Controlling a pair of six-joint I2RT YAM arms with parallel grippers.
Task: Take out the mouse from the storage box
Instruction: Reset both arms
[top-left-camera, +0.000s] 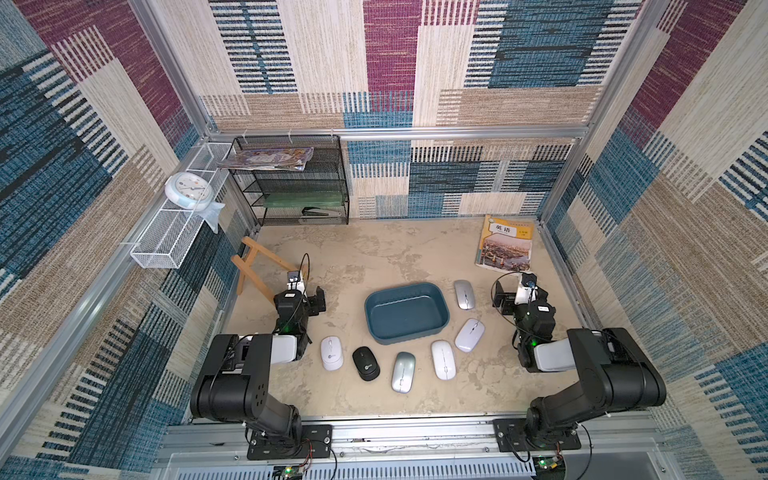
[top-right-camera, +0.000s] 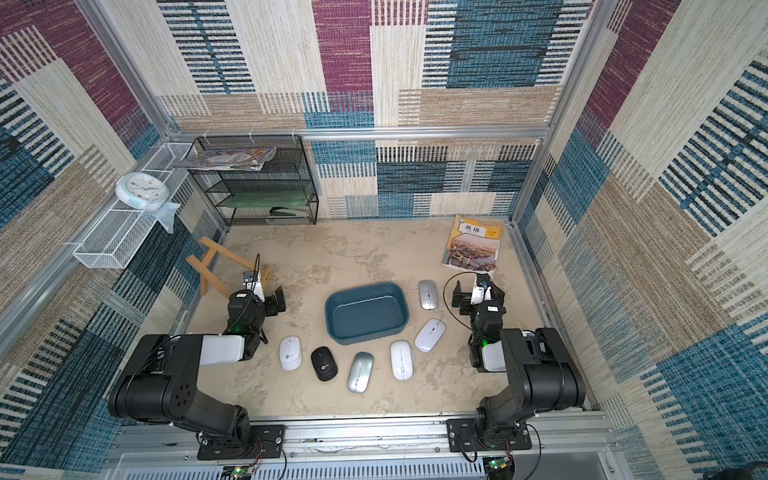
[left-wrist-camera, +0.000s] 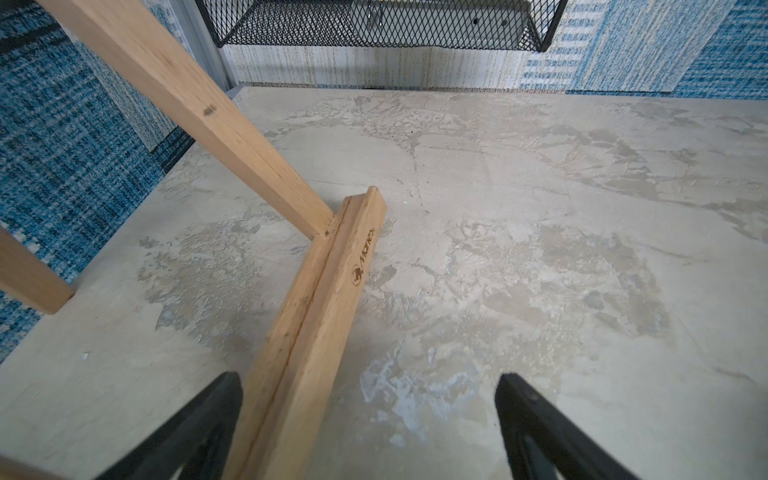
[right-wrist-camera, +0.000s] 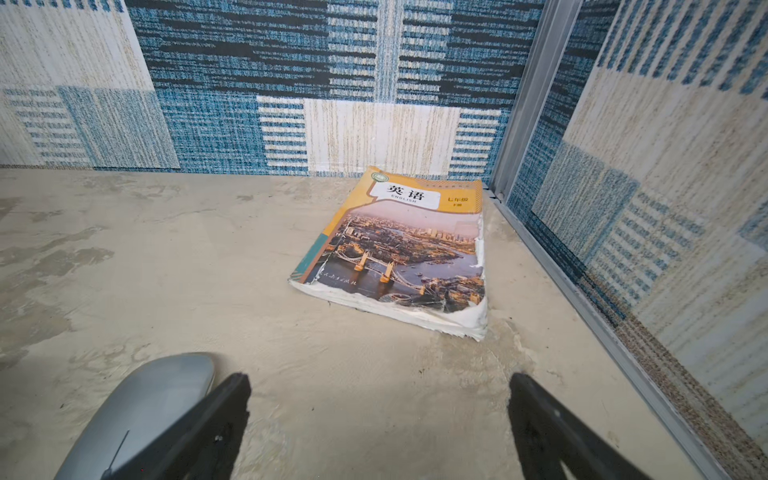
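Between my two pincers: storage box, flat on table; six mice lying outside it. Right pincer: jaws wide, ungripping, silver mouse just beside one finger. Left pincer: jaws wide, wooden easel bar beneath, unheld

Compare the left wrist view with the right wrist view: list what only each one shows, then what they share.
Only the left wrist view: a wooden stand resting on the table, and the bottom of a black mesh rack by the wall.
Only the right wrist view: a book lying flat near the corner, and a silver mouse beside one finger.
Both: the mottled beige table, the blue patterned wall, and the arm's own gripper, the left gripper and the right gripper, each open and holding nothing.
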